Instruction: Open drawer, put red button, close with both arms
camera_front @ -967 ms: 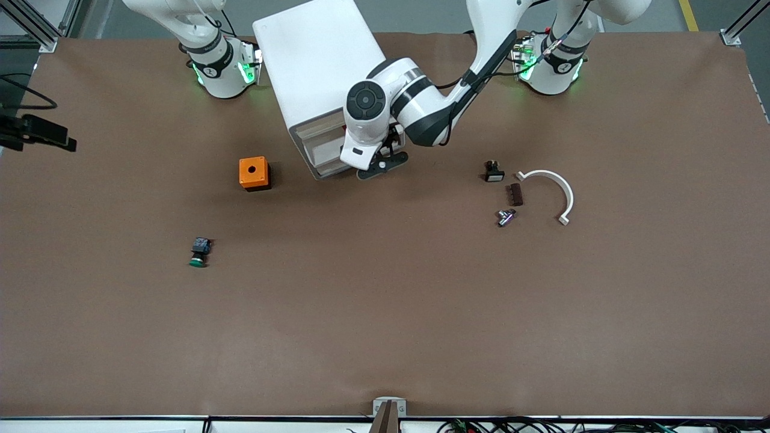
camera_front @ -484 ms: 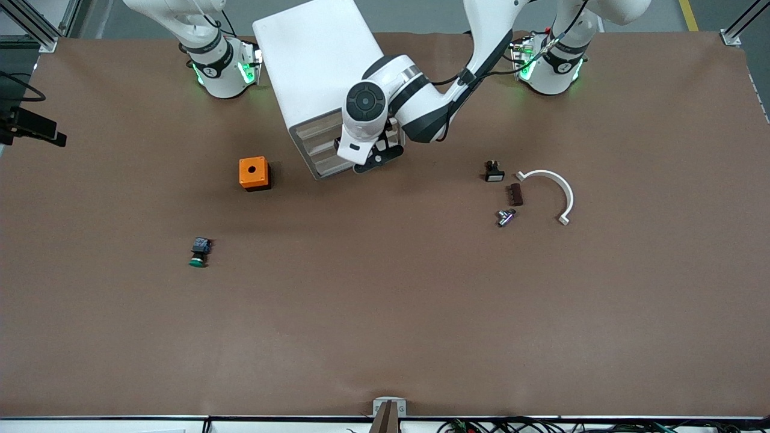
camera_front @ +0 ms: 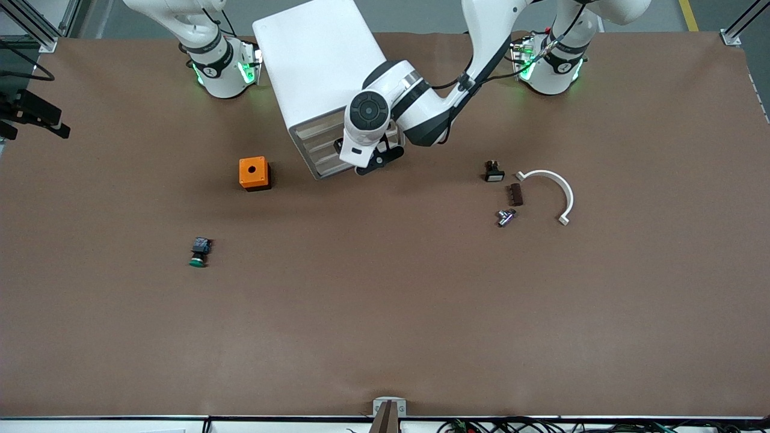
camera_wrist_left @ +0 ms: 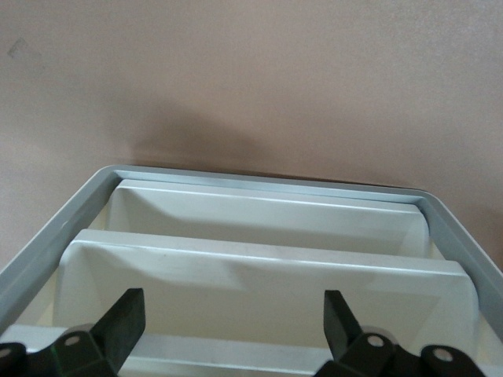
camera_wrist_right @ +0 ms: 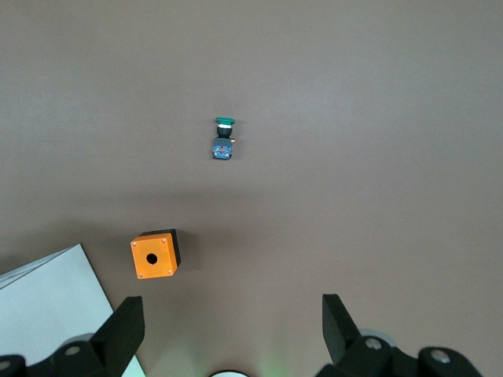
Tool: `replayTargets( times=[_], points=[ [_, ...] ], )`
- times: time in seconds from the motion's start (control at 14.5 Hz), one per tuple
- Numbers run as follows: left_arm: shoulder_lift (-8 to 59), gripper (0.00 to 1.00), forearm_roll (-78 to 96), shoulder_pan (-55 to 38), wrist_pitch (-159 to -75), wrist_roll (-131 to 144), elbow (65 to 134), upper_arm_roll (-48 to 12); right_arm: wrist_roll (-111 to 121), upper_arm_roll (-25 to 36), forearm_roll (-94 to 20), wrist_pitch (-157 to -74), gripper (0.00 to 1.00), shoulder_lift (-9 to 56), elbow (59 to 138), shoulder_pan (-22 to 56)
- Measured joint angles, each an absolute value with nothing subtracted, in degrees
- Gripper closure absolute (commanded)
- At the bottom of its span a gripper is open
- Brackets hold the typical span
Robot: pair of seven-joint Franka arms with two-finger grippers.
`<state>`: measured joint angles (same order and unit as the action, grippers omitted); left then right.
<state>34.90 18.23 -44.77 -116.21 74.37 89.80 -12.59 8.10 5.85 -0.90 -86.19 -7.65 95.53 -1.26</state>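
The white cabinet (camera_front: 316,57) stands between the arms' bases, its stacked beige drawer fronts (camera_front: 319,147) facing the front camera. All the drawers sit flush. My left gripper (camera_front: 372,159) is right against the drawer fronts at the left arm's end. In the left wrist view it (camera_wrist_left: 234,314) is open, with a drawer front (camera_wrist_left: 267,263) spanning the gap between its fingers. The red button shows in no view. My right gripper (camera_wrist_right: 232,314) is open and empty, high above the table by its base; the right arm waits.
An orange box with a hole (camera_front: 253,172) sits beside the cabinet, toward the right arm's end. A green-capped button (camera_front: 198,251) lies nearer the camera. A small black part (camera_front: 494,171), a brown piece (camera_front: 515,194), a metal piece (camera_front: 506,217) and a white curved strip (camera_front: 556,186) lie toward the left arm's end.
A drawer that stood slightly out, with something red in it, has slid flush into the cabinet. My left gripper moved in against the drawer fronts with it.
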Motion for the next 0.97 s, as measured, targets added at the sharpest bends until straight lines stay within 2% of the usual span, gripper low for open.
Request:
replayTargets(
  times=[0.28, 0.48, 0.97],
  points=[
    [34.88, 0.0, 18.22, -44.11, -116.32, 74.18, 88.77, -11.7, 8.64, 5.78, -0.9, -86.83, 0.0, -7.93, 95.98, -1.26],
    [34.35, 0.0, 16.28, -40.29, -116.29, 69.71, 86.71, -11.04, 8.67, 5.73, -0.89, -87.01, 0.0, -7.93, 95.98, -1.26],
    [27.75, 0.0, 13.9, -29.82, -113.68, 53.44, 87.34, -10.94, 8.67, 5.34, -0.89, -87.17, 0.0, -7.97, 95.87, -1.26]
  ],
)
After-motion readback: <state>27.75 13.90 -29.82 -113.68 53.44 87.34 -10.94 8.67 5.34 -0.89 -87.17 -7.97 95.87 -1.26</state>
